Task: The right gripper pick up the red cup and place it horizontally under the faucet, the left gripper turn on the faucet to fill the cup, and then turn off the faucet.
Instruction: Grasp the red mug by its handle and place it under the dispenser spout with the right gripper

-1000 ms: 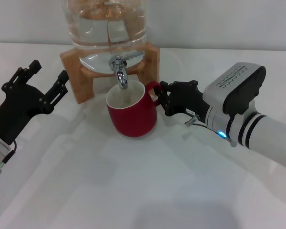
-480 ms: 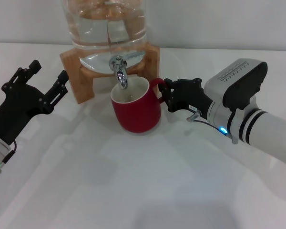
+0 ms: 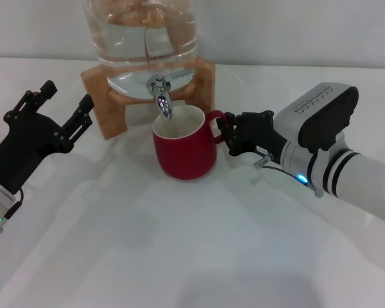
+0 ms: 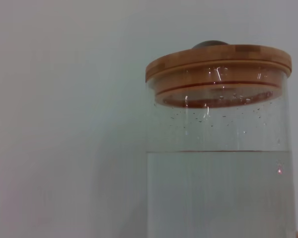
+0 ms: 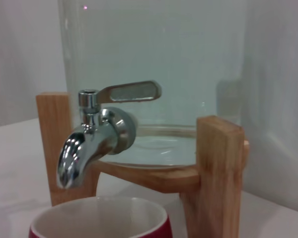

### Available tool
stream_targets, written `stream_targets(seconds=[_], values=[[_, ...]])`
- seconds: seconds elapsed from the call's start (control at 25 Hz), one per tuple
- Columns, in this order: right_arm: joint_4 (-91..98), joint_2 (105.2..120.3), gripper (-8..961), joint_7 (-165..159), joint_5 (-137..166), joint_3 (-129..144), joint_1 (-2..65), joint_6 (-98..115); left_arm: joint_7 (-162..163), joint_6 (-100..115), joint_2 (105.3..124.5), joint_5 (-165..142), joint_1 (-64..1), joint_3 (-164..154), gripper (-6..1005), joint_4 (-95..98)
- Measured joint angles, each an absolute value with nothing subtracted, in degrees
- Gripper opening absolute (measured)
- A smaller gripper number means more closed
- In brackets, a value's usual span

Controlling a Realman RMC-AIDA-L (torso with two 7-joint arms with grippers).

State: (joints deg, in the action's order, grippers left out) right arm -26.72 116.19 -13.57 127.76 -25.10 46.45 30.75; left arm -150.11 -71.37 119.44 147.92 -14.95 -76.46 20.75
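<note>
Head view, red cup: red cup point(image 3: 183, 153) upright on the white table point(image 3: 179, 256), mouth up, cream inside showing; rim directly beneath the spout of the faucet point(image 3: 161, 96); loop handle turned toward the robot's right
Head view, right gripper: right gripper point(image 3: 226, 135) at the cup's handle, black fingers closed around the loop; arm reaching in from the right side
Head view, left gripper: left gripper point(image 3: 63, 109) near the wooden stand point(image 3: 106, 96) on its left side, apart from it and from the faucet; fingers spread, nothing between them
Head view, jar: glass jar point(image 3: 141, 35) seated in the stand, water inside
Head view, step in hand: judged as placing the cup under the faucet, nearly done; filling not yet begun
Head view, next move: judged to call for the left gripper to cross to the faucet's lever and turn it, cup kept steady below
Left wrist view, contents: jar with its wooden lid point(image 4: 218, 67), waterline below the lid, droplets on the glass; neither gripper nor cup seen
Right wrist view, contents: chrome faucet with flat lever point(image 5: 131, 91) lying level, spout just above the cup's rim; no water running from the spout; own fingers not in view
All views, writing: no brand, label or legible text on cup, jar or stand; a small marking on the right gripper too small to read
</note>
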Motion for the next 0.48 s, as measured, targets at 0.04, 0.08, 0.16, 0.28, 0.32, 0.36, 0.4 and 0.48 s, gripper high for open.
stream_targets(seconds=[0.04,0.08,0.16,0.28,0.32,0.36,0.4,0.48], values=[[-26.8,116.19,134,-13.5,127.8,-25.0,46.5,30.7,-150.1,-71.4,119.44,147.9,-14.9,-76.5,756,20.8],[-26.8,116.19,133,-13.4,127.8,-24.9,46.6,30.7,-150.1,-71.4,119.44,147.9,-14.9,-76.5,756,20.8],[-27.1,116.19,130,-13.4,127.8,-24.8,46.8,30.5,-150.1,-71.4,119.44,147.9,-14.9,-76.5,756,20.8],[-27.4,116.19,127,-13.2,127.9,-24.6,47.1,29.6,-150.1,-71.4,119.46,147.9,-14.9,-76.5,756,20.8],[-27.4,116.19,125,-13.2,127.9,-24.6,47.2,29.4,-150.1,-71.4,119.48,147.9,-14.9,-76.5,757,20.8],[-27.5,116.19,124,-13.2,127.9,-24.6,47.3,29.3,-150.1,-71.4,119.51,147.9,-14.9,-76.5,757,20.8],[-27.5,116.19,123,-13.2,127.9,-24.5,47.3,29.2,-150.1,-71.4,119.52,147.9,-14.9,-76.5,757,20.8],[-27.6,116.19,122,-13.2,127.9,-24.5,47.3,29.2,-150.1,-71.4,119.53,147.9,-14.9,-76.5,757,20.8]])
